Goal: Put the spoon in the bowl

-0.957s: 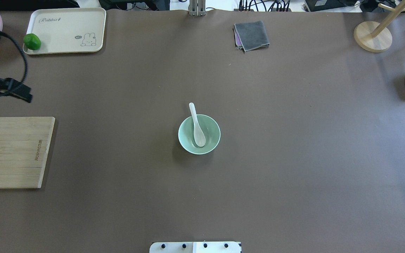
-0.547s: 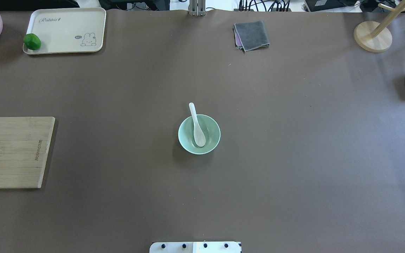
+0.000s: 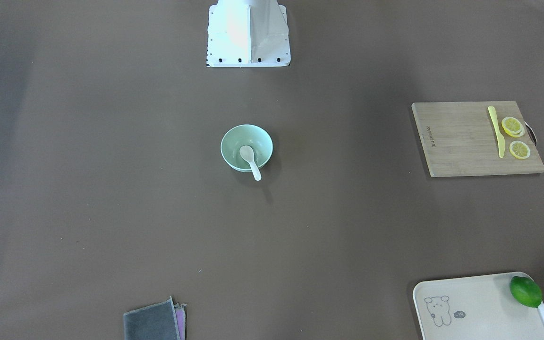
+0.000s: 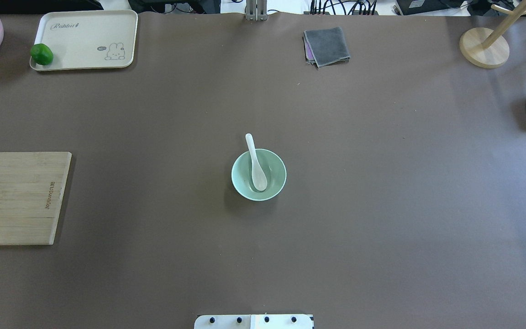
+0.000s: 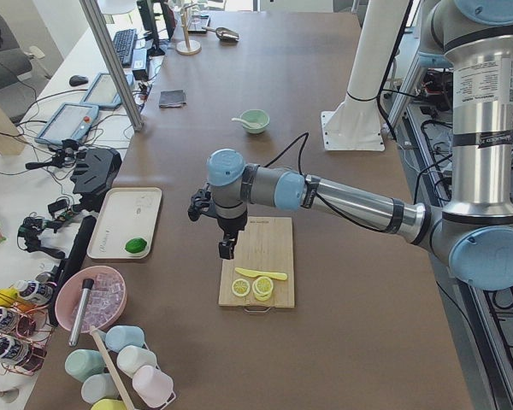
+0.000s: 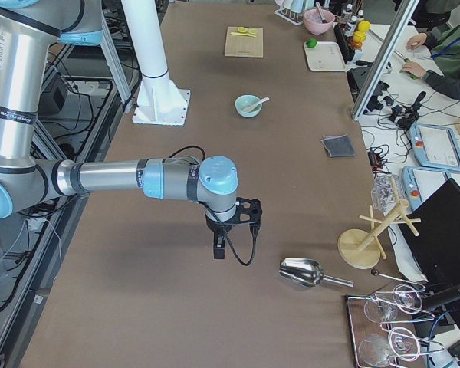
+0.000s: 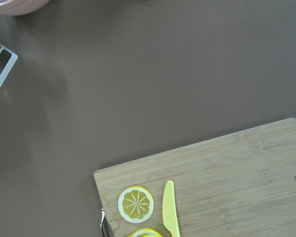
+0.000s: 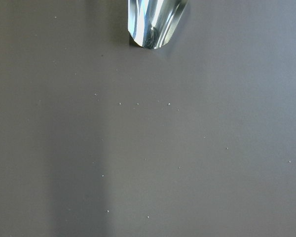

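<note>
The white soup spoon [image 4: 256, 167] is lying in the mint-green bowl [image 4: 237, 183] near the middle of the worktop [image 4: 381, 205]. Its scoop is sitting on the bowl's floor and its handle is leaning over the rim on the side away from the robot's base. The front-facing view is showing the same thing: scoop inside, handle tip poking out past the edge. Nothing is touching either of them.

Both arms are hanging well apart from the bowl. The left tool [image 5: 227, 248] is hovering near a corner of the bamboo cutting board [image 5: 274, 243], where a yellow plastic knife [image 5: 261, 273] and lemon slices [image 5: 241, 288] are lying. Its wrist camera is looking down on that board and not on the bowl. The right tool [image 6: 219, 249] is hovering above bare worktop near a metal scoop [image 6: 303, 272]. Neither tool is carrying anything that I can see, but whether the fingers of either are apart or together I cannot tell from these views.

Judging by how things are lying, the placing itself is looking finished: the spoon is in the bowl, released and resting on its own. The overhanging handle is not looking like a worry, since the heavier scoop end is sitting low inside. Nothing is appearing to be left of the task
</note>
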Robot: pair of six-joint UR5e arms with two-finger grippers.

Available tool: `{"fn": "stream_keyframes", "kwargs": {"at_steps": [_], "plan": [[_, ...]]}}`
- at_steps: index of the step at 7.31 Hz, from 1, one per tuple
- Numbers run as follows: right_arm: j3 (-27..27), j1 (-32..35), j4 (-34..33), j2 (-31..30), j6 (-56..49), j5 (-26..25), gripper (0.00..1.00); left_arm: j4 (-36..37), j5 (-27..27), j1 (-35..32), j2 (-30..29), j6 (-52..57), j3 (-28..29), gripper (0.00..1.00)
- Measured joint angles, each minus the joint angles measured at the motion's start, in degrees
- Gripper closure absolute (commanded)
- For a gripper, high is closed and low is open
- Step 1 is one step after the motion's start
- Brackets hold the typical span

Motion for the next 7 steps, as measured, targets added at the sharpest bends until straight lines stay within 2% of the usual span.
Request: {"fn": "stream_keyframes", "kwargs": {"at_steps": [2,5,7], "plan": [[-0.1,0.0,0.1,-0.2,0.0,0.1,0.00,-0.4,-2.2,-2.8,2.7,1.1,0.9,0.02],[-0.5,0.0,0.1,-0.1,0.0,0.1,0.00,-1.4,-2.3,-7.5,2.8,0.9,4.7,0.02],[-0.7,0.0,0.2,-0.1,0.0,0.1,0.00,-1.5,-1.8,-9.4,3.3,1.0,4.1,0.02]]}}
